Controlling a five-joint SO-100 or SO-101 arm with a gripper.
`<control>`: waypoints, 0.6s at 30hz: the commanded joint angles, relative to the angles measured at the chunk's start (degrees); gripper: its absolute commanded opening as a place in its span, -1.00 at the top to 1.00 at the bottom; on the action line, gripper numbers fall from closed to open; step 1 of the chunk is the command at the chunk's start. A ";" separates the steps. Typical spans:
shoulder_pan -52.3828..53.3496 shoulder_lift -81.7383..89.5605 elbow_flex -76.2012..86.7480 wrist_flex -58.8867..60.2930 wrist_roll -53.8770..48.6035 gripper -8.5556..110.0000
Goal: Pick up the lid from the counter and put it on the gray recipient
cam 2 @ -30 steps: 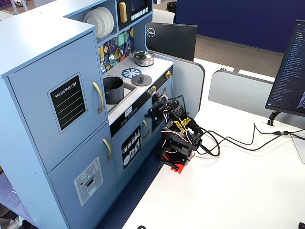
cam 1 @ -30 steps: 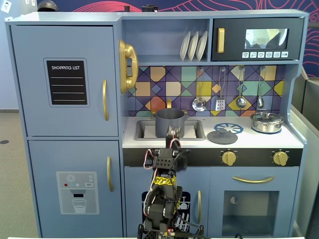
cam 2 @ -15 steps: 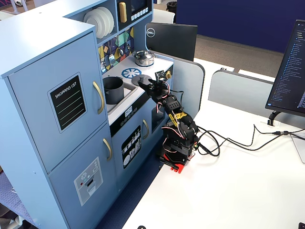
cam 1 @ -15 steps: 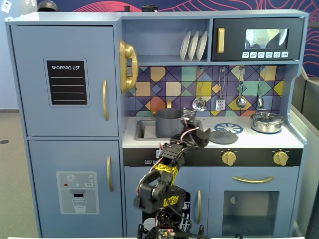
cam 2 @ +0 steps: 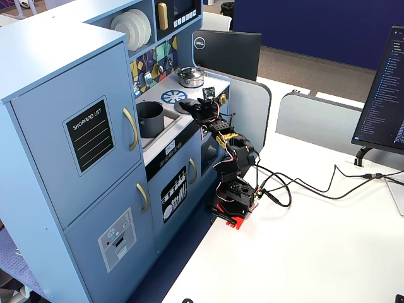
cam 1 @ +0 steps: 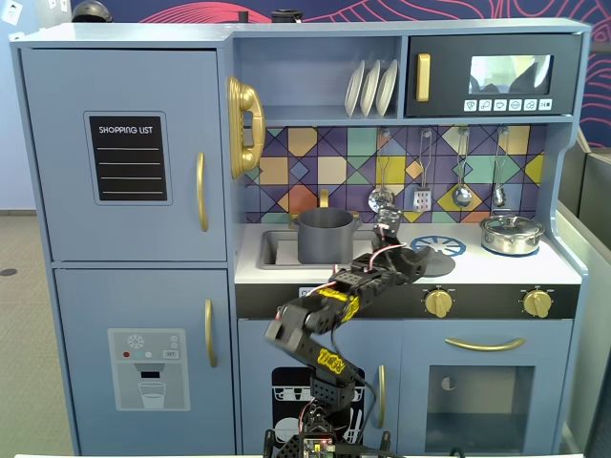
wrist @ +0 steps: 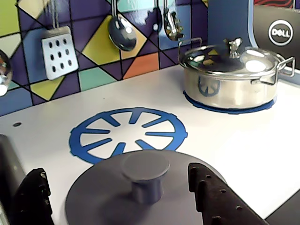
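Wrist view has your fingers point(wrist: 119, 197) spread wide either side of the lid point(wrist: 117, 194), gripping nothing. It's lying flat on the bench point(wrist: 225, 145) just below the blue burner ring point(wrist: 127, 133), while the gray recipient point(cam 1: 325, 235) sits in the sink.

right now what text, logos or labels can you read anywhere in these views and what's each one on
"SHOPPING LIST": the black board on the upper cabinet door, read in both fixed views.
"DELL": round logo on the back of the black monitor.
Microwave button icons, fridge dispenser panel, screen text: too small to read.

Matte gray lid point(wrist: 117, 197), blue burner ring point(wrist: 127, 133)
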 commanded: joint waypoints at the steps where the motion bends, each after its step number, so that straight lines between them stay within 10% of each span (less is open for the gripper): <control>1: 1.23 -5.19 -6.68 -4.22 -1.14 0.30; 18: 1.32 -21.09 -16.44 -8.09 -0.26 0.33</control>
